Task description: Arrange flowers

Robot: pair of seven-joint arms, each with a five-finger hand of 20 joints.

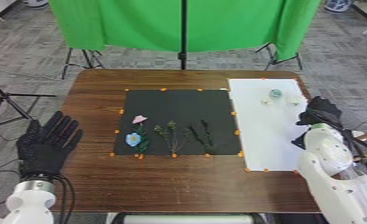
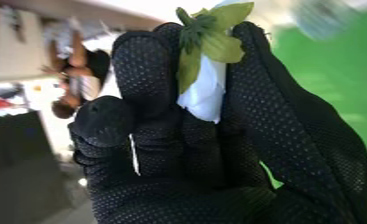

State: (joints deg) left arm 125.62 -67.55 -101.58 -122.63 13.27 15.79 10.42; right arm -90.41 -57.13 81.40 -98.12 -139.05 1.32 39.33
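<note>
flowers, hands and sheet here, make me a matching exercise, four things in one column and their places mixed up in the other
1. Pink flower
2. White sheet
3. Left hand
4. White-petalled flower

A. Right of the dark mat, flat on the table
B. In the right hand
C. On the dark mat
D. Left of the dark mat

Pairs: 1-C; 2-A; 3-D; 4-B

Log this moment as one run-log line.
task: arrange flowers | right hand: pinching white flower, table's right side | left hand: open, table's left side | black mat: pink flower, blue flower, sprigs
</note>
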